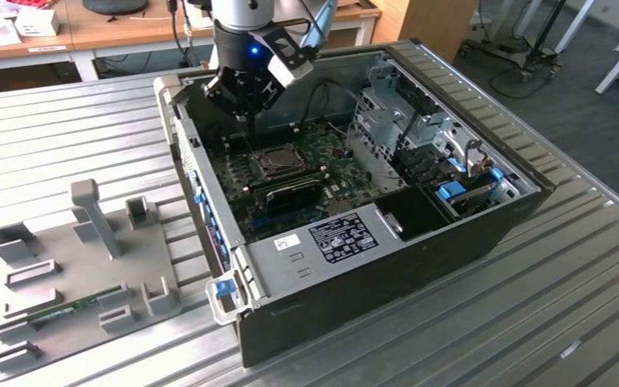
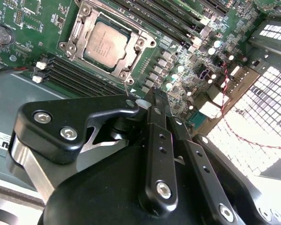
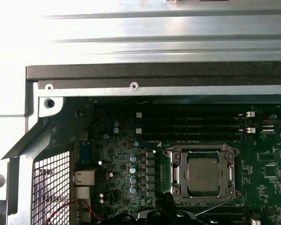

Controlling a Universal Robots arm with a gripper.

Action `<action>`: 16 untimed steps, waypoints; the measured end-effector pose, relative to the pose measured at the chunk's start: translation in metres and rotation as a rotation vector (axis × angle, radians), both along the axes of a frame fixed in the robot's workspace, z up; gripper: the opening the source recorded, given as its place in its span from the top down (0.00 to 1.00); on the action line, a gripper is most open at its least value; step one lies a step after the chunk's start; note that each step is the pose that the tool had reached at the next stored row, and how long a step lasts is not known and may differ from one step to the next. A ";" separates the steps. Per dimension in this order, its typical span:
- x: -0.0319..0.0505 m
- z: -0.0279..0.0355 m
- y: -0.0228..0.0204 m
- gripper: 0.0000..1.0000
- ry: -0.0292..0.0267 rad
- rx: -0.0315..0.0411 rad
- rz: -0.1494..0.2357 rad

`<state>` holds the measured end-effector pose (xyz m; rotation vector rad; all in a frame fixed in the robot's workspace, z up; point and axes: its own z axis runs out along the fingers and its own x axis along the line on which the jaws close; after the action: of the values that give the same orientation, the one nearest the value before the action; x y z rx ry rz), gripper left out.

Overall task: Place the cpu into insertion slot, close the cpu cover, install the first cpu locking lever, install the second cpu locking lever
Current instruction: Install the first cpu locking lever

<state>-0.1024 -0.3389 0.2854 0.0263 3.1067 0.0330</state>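
The cpu (image 3: 202,174) lies flat in the insertion slot (image 1: 280,162) on the green motherboard (image 2: 187,70), its grey top showing in both wrist views. The silvery cpu cover (image 3: 201,151) is folded down around the cpu (image 2: 106,41). A thin wire lever (image 3: 214,206) juts out from the socket edge nearest my gripper. My gripper (image 2: 153,97) hovers above the board just beside the socket, fingers shut together with nothing between them. In the exterior view the gripper (image 1: 247,113) hangs over the case's far end, above the socket.
The open computer case (image 1: 471,242) walls in the board, with drive bays (image 1: 417,137) on the exterior view's right. Long dark memory slots (image 3: 192,124) flank the socket. A red wire (image 2: 234,117) runs near a vent grille. A grey fixture tray (image 1: 84,266) lies on the slatted table.
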 end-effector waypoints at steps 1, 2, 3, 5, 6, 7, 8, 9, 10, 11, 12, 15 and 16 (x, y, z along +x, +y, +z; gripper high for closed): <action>-0.0007 0.0000 0.0000 0.90 -0.0016 0.0002 0.000; -0.0021 -0.0002 0.0000 0.90 -0.0038 0.0003 0.000; -0.0043 -0.0003 0.0000 0.90 -0.0058 0.0002 0.000; -0.0084 -0.0009 0.0000 0.90 -0.0089 0.0003 0.000; -0.0103 -0.0014 0.0000 0.90 -0.0100 0.0004 0.000; -0.0118 -0.0020 0.0000 0.90 -0.0109 0.0005 0.000; -0.0131 -0.0028 0.0000 0.90 -0.0119 0.0008 0.000; -0.0143 -0.0035 0.0000 0.90 -0.0132 0.0027 0.000; -0.0152 -0.0040 0.0000 0.90 -0.0143 0.0068 0.000; -0.0160 -0.0045 0.0000 0.90 -0.0154 0.0145 0.000; -0.0168 -0.0048 0.0000 0.90 -0.0165 0.0232 0.000; -0.0186 -0.0053 0.0000 0.90 -0.0193 0.0591 0.000; -0.0190 -0.0056 0.0000 0.90 -0.0203 0.0716 -0.001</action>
<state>-0.1214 -0.3389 0.2798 0.0284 3.0838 0.1436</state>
